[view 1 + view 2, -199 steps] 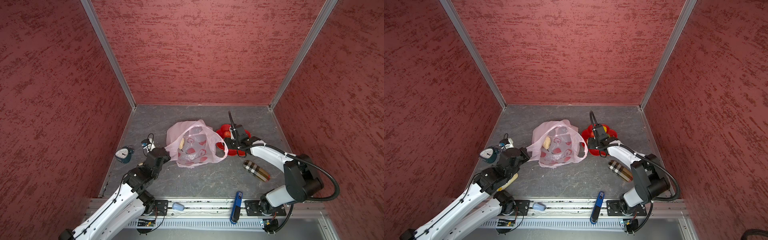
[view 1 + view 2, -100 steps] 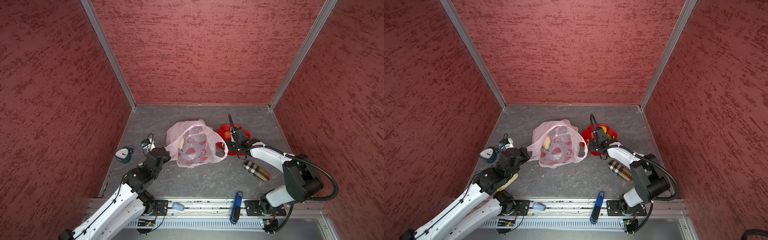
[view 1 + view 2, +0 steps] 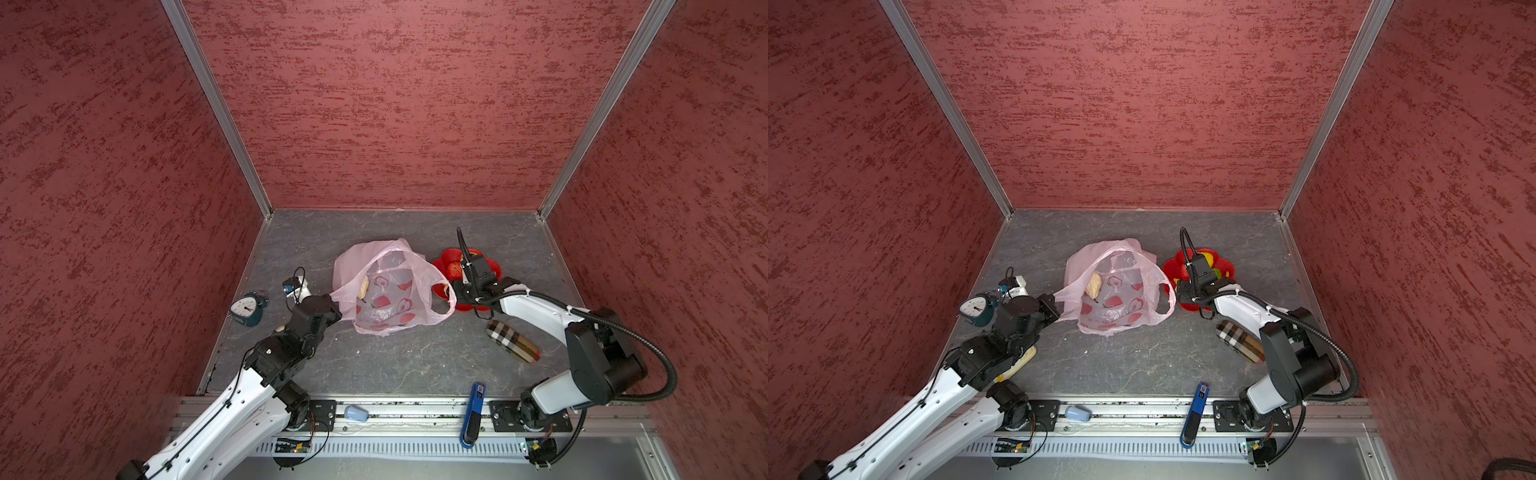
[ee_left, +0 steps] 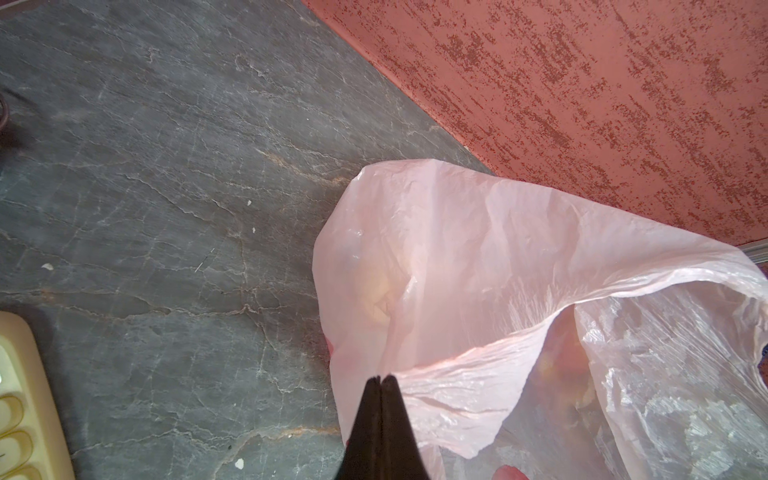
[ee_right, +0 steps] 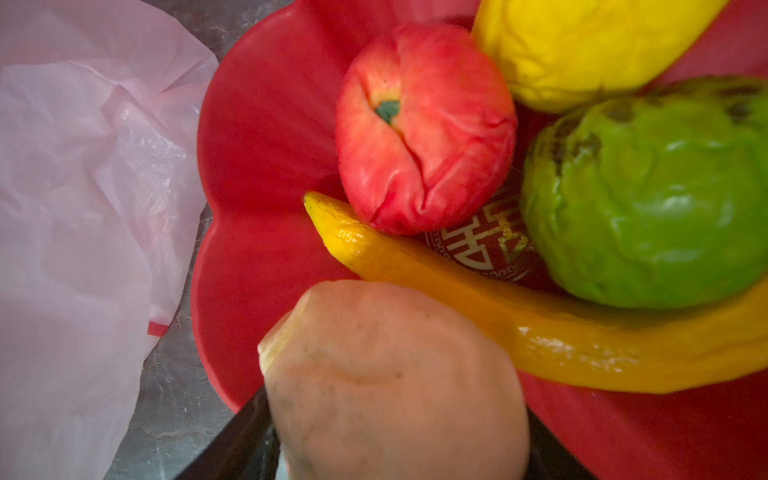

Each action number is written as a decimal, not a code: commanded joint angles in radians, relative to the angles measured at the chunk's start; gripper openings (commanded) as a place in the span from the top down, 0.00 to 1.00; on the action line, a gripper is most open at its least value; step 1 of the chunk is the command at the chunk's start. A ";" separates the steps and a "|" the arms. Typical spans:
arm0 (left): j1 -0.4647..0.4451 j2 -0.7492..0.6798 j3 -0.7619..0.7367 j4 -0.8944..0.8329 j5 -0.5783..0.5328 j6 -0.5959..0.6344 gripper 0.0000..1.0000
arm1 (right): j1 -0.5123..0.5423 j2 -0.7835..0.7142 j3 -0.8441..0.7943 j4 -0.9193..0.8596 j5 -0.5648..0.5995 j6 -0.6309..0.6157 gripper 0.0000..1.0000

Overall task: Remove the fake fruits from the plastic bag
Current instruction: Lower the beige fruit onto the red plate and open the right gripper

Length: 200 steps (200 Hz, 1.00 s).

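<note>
**Desk:** Fruits (image 5: 428, 129): where, relative to the claws?

**Photographer:** Four lie in the red dish (image 5: 257, 124), right of centre. Right gripper (image 3: 455, 293), jaws wide, apparently clasps a beige fruit (image 5: 390, 382) at its edge. Left gripper (image 4: 380, 379), pressed together, pinches the plastic bag (image 3: 390, 291) by its rim, mid-frame.

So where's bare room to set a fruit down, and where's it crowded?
Bare: grey table between thin pink plastic bag, checked pouch and front rail; also behind the bag. Crowded: red flower-shaped dish, four fruits in it.
</note>
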 commanded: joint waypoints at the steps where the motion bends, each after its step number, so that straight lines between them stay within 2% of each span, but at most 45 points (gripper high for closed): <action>1: -0.004 -0.011 -0.006 0.013 -0.001 0.003 0.96 | 0.011 -0.023 0.021 -0.011 0.024 0.002 0.29; 100: -0.005 -0.028 -0.020 0.019 0.001 0.001 0.96 | 0.014 -0.056 0.045 -0.062 0.050 -0.009 0.22; 200: -0.005 -0.049 -0.027 0.004 -0.003 -0.002 0.96 | 0.014 -0.021 0.023 -0.036 0.066 -0.012 0.21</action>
